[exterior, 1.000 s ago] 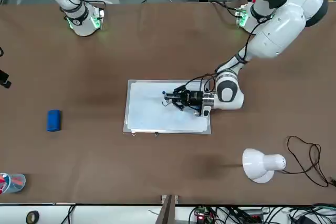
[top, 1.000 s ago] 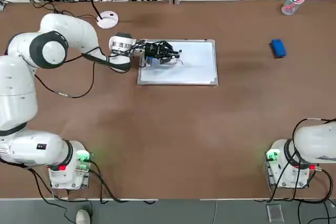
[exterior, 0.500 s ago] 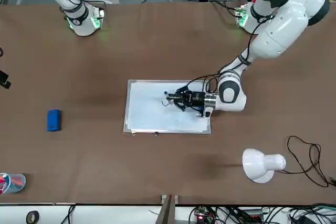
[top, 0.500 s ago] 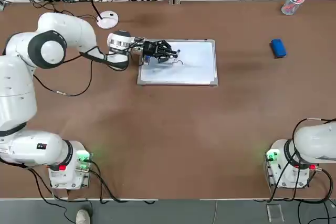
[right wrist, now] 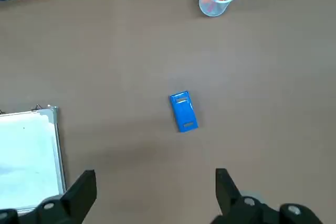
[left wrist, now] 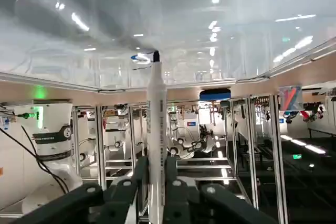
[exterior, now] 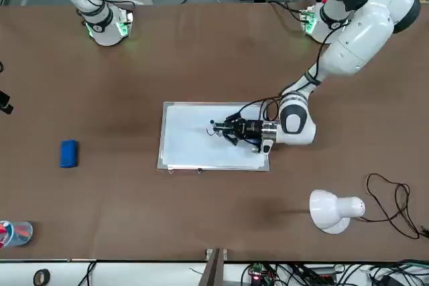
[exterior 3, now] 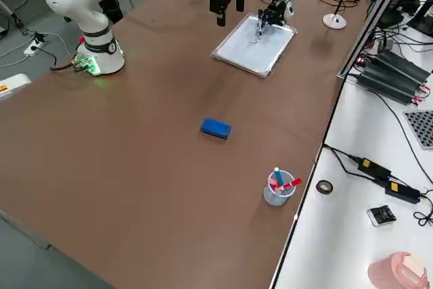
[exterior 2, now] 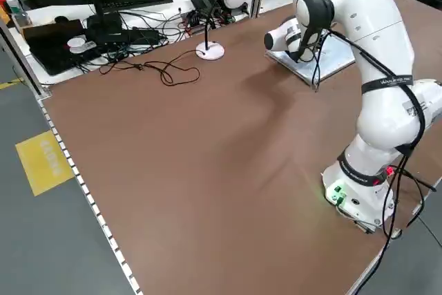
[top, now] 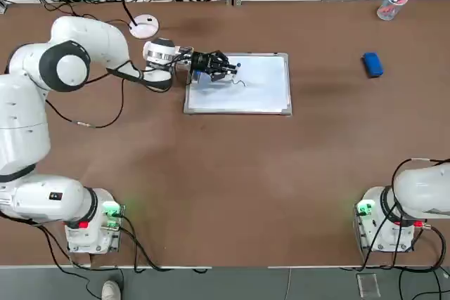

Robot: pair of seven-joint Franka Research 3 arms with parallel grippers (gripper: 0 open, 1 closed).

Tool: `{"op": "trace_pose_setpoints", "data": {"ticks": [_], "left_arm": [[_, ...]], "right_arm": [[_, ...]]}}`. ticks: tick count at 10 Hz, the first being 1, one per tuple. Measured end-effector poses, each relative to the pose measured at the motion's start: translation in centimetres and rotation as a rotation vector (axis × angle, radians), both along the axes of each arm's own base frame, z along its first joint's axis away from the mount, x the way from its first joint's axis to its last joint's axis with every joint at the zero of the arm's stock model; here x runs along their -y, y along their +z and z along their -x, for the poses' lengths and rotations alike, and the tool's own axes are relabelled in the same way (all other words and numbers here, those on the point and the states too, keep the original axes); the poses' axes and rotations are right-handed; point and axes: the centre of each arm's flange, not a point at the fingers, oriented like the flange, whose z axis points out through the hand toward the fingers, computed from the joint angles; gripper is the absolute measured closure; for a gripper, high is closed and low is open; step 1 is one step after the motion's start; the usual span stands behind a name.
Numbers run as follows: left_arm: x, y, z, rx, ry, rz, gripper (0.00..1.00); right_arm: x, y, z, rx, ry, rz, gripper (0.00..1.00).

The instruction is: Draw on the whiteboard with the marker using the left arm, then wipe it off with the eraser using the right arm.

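Note:
The whiteboard [top: 253, 93] lies flat at the table's far middle. My left gripper [top: 226, 67] reaches over its far left part, shut on the white marker [left wrist: 156, 129]. The marker's dark tip [left wrist: 156, 56] rests on the board. A short dark squiggle [top: 242, 83] shows on the board just beside the gripper [exterior: 224, 127]. The blue eraser [top: 373, 64] lies alone at the far right of the table, also seen as the eraser [right wrist: 183, 111]. My right gripper [right wrist: 155, 195] hangs high above the table, open and holding nothing.
A clear cup [top: 389, 6] with red and blue items stands past the eraser at the far right. A white lamp base [top: 144, 27] and its cable sit just behind my left arm's wrist. The right arm's base [top: 383, 226] is at the near right.
My left gripper has slid the marker slightly to the left, and the drawn squiggle now shows clear of the gripper. The right arm has not moved.

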Motion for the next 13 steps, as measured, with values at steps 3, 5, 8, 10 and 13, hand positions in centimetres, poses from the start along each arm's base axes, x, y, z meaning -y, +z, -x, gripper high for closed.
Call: {"op": "trace_pose_setpoints", "data": {"ticks": [3, 5, 8, 10, 13], "left_arm": [[-0.6, 1.9, -1.6, -0.04, -0.038, -0.073, 0.83], [-0.9, 4.5, -2.9, -0.05, -0.038, -0.105, 0.83], [-1.0, 10.0, -4.7, 0.016, -0.081, -0.192, 0.83], [-1.3, 13.6, -5.3, 0.116, -0.14, -0.282, 0.83], [-2.4, 19.4, -5.4, 0.301, -0.278, -0.433, 0.83]], "right_arm": [[0.0, -0.1, 0.0, 0.0, 0.0, 0.0, 0.0], [0.0, -0.3, -0.1, 0.0, 0.0, 0.0, 0.0], [0.0, -1.1, 0.0, -0.014, 0.012, 0.001, 0.0], [0.7, -1.4, -0.2, -0.006, 0.066, 0.008, 0.0], [3.6, -3.7, -1.0, 0.025, 0.157, 0.028, 0.0]]}}
